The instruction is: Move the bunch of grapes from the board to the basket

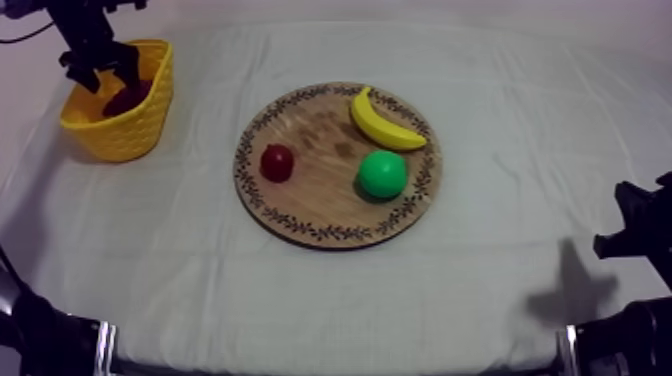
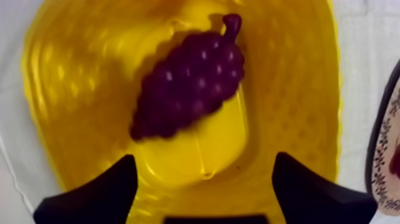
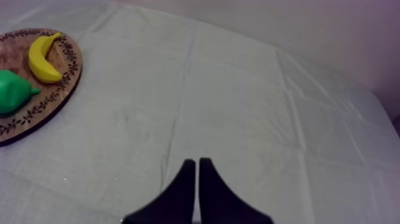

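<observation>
Bunch of grapes [image 2: 190, 83]: lying inside yellow basket [image 2: 77, 77], placement apparently done. Left claw [image 2: 205, 162]: spread wide above, empty. Right claw [image 3: 197, 164]: closed, empty. Outstanding: withdrawal only.

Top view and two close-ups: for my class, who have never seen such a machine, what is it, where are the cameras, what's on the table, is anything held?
A robot with two arms works at a cloth-covered table. One camera looks down from above; one rides on each wrist. The left gripper hangs open over the yellow basket, where the bunch of grapes lies. The right gripper is shut on nothing. Nothing is held. The wooden board carries a banana, a pear and a small red fruit.
</observation>
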Tool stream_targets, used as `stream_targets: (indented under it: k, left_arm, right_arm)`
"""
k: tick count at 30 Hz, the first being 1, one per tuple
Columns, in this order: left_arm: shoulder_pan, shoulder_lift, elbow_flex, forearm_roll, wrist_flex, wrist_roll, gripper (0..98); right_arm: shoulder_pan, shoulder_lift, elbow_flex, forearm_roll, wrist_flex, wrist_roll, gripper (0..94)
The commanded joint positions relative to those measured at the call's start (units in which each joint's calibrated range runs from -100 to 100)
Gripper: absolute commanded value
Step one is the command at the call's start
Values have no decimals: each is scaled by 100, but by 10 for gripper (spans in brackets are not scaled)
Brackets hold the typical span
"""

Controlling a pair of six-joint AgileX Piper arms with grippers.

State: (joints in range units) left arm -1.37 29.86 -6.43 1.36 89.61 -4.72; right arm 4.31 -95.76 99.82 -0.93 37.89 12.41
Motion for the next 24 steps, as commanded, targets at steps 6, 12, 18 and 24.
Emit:
stream_targets:
  k: [6, 12, 18, 24]
  left_arm:
    - [9, -631, 210, -7, 17, 270, 832]
    - [59, -1556, 663, -26, -9, 367, 763]
    - [80, -2694, 1584, 55, -406, 418, 648]
    - [83, -3966, 2692, 92, -959, 465, 472]
  right_arm:
    - [-2, 0, -4, -2, 2, 2, 3]
    - [-2, 0, -4, -2, 2, 2, 3]
    - [-2, 0, -4, -2, 2, 2, 3]
    - [-2, 0, -4, -2, 2, 2, 3]
